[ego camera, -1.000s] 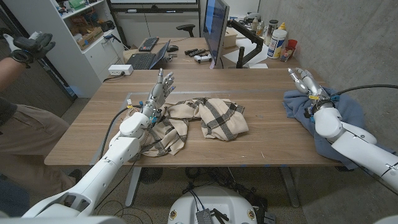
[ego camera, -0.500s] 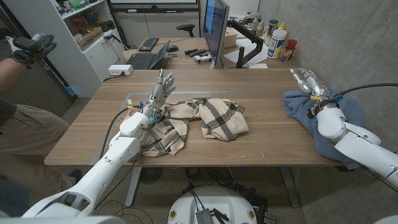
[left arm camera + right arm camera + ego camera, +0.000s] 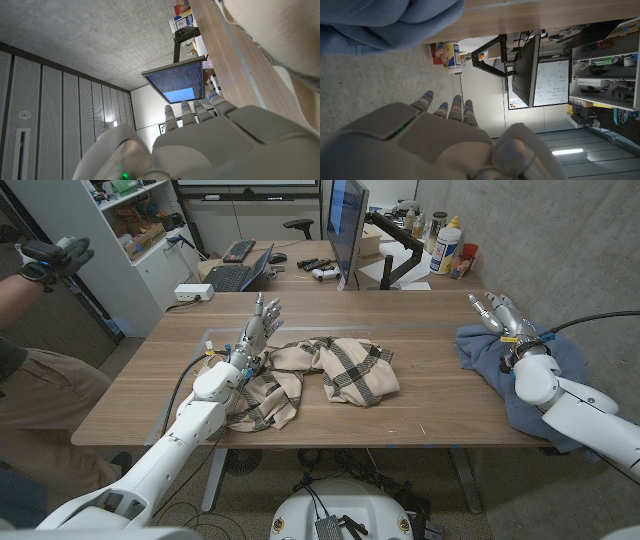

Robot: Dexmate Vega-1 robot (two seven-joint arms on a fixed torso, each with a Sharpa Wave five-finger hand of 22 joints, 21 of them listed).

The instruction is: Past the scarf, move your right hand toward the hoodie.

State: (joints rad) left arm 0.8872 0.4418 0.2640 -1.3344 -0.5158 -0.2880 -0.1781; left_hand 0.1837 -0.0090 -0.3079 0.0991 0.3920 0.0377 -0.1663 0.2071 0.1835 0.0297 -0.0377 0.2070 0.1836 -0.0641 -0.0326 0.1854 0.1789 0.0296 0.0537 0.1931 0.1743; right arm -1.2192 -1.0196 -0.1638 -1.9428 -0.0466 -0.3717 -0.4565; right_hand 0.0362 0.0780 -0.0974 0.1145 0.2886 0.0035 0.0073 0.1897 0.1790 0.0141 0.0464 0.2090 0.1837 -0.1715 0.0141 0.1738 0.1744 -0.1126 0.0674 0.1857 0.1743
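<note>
**Right hand over the hoodie at the tabletop's right edge**

The tabletop (image 3: 420,395) carries two cloths, well apart. The blue hoodie (image 3: 560,365) is bunched at the right edge, part of it hanging off; that is your target. The plaid scarf (image 3: 340,370) lies crumpled near the middle, trailing toward the front-left.

Your right hand (image 3: 500,315) stands above the hoodie's far side, fingers apart and extended, holding nothing. It looks already past the scarf, so little of the reach seems left. Your left hand (image 3: 258,325) stands at the scarf's left end, fingers pointing level toward the table's far edge, also holding nothing.

Nothing lies between right hand and hoodie. A monitor (image 3: 345,225) stands behind the table's far edge; a person's gloved hand (image 3: 50,255) shows far left.
</note>
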